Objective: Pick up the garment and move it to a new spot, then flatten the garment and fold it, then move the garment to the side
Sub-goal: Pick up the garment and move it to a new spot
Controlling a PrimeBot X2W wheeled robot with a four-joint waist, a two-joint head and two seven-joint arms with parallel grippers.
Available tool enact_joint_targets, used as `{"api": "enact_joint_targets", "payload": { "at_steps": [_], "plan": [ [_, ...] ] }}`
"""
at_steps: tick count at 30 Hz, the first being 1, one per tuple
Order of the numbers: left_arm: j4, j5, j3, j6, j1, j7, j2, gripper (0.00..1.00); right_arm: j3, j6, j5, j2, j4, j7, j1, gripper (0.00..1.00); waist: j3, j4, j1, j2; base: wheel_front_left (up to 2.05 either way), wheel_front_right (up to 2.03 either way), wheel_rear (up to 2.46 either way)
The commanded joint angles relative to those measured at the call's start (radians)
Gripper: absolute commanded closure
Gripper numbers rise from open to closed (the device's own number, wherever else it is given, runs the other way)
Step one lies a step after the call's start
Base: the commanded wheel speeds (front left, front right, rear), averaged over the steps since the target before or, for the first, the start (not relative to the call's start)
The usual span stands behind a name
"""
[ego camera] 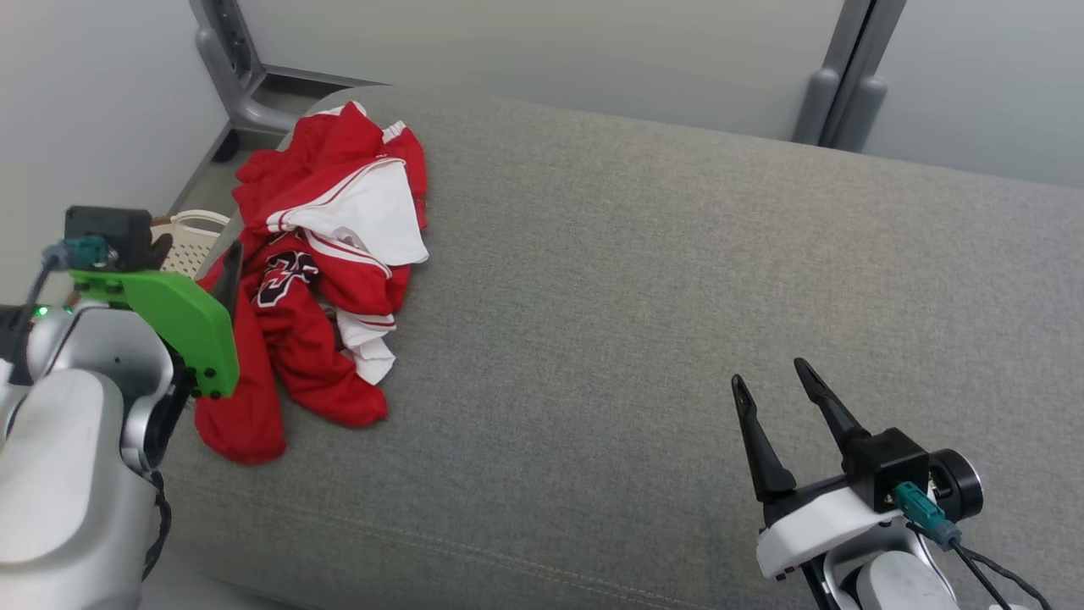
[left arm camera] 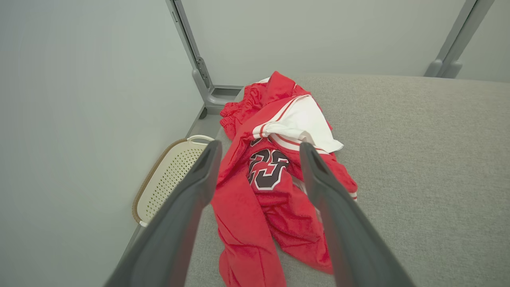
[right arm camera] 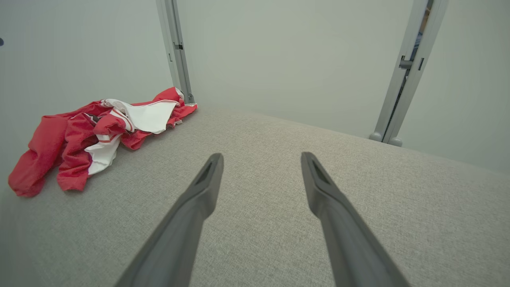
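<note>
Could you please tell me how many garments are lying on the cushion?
1: a crumpled red and white garment at the left end of the cushion, by the open left gripper. Its folds could hide a second piece.

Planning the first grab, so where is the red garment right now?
The red garment lies crumpled at the left end of the grey cushion in the head view, just beyond the open left gripper, near the cream basket.
</note>
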Motion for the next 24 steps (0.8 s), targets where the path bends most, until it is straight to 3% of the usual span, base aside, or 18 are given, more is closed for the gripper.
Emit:
{"api": "enact_joint_targets", "payload": {
  "at_steps": [1,11,24],
  "plan": [
    [0.023,-0.017,0.005,-0.008,-0.035,0.019,0.005,0.0,-0.001,0.0,-0.011,-0.005,-0.002,-0.005,-0.014,0.0,0.051,-0.045,-0.0001,0.0,0.0,0.0,0.0],
    [0.196,-0.129,0.057,-0.019,-0.124,0.134,0.01,0.0,0.002,0.0,-0.043,-0.004,-0.002,-0.003,-0.067,0.0,0.158,-0.104,-0.0001,0.0,0.0,0.0,0.0],
    [0.282,-0.145,0.051,-0.029,-0.157,0.095,0.036,0.0,0.004,0.0,-0.074,-0.004,-0.02,0.0,-0.115,0.0,0.272,-0.128,-0.0001,0.0,0.0,0.0,0.0]
  ]
}}
